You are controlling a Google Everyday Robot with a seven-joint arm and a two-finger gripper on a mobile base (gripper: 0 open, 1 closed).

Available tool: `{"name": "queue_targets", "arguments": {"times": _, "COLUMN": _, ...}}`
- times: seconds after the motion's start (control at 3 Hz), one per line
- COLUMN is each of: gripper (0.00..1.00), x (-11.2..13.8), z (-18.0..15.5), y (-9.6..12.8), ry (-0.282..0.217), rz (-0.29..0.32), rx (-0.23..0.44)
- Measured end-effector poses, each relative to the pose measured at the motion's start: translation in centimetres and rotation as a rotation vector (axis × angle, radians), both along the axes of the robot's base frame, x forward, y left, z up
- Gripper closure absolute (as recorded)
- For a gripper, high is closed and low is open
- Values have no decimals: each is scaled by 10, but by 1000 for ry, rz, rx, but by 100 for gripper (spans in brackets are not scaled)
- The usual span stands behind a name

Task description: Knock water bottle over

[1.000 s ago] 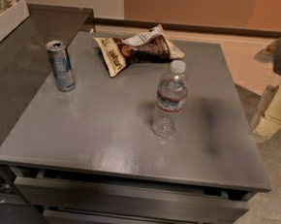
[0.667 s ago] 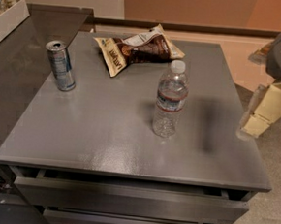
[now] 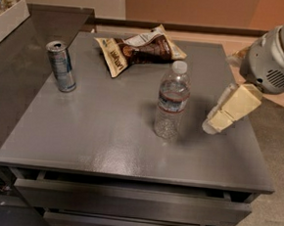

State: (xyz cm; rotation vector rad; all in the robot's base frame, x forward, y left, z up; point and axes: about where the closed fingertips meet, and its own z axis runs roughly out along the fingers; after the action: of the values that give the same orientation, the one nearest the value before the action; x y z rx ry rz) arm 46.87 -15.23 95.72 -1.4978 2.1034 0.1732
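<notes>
The water bottle (image 3: 172, 105) is seen upright near the middle of the counter (image 3: 96, 136). The tool (image 3: 216, 123) is held near it, not touching; it is spread wide open.

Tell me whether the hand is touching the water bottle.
Apart. The camera view shows a strip of bare grey tabletop between the upright water bottle and the hand, which is over the table's right part.

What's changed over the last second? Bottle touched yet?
The cream two-finger gripper has swung left over the right edge of the grey table toward the clear ribbed plastic water bottle, a gap remaining. Bottle upright, slim silver-blue can and brown snack bag unmoved.
</notes>
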Motion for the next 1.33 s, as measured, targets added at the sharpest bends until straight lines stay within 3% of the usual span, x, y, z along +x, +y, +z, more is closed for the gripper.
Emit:
{"name": "queue_targets", "arguments": {"times": 0.67, "gripper": 0, "x": 22, "z": -5, "y": 54, "ry": -32, "rz": 30, "rx": 232}}
{"name": "queue_targets", "arguments": {"times": 1.33, "gripper": 0, "x": 29, "z": -21, "y": 84, "ry": 22, "rz": 58, "rx": 364}}
